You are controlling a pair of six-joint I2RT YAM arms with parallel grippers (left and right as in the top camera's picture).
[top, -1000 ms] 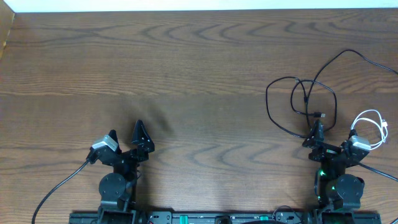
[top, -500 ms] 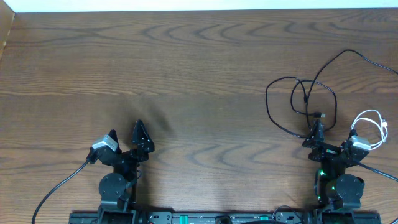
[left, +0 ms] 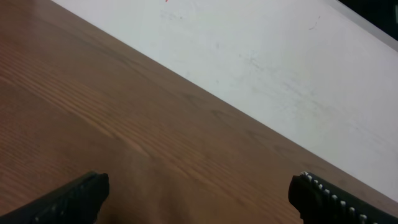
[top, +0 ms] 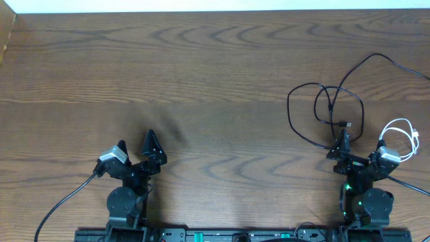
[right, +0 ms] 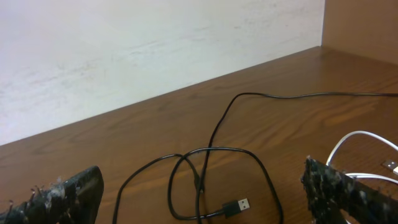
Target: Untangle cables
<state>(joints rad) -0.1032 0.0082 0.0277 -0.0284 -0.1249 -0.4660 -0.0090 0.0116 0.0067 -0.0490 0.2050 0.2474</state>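
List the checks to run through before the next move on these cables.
1. Left fingers open, holding nothing: ok.
2. Right fingers open, holding nothing: ok.
3. Black cables in the right wrist view: ok.
4. Black cables untangled: not ok, the loops cross.
5. Black plug lying free: ok.
6. White cable clear of the black cables: cannot tell, a finger hides part.

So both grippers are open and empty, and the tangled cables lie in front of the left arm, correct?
Wrong side: the overhead view shows the black cables and white cable in front of the right gripper, not the left gripper. Both grippers are open and empty, as you said.
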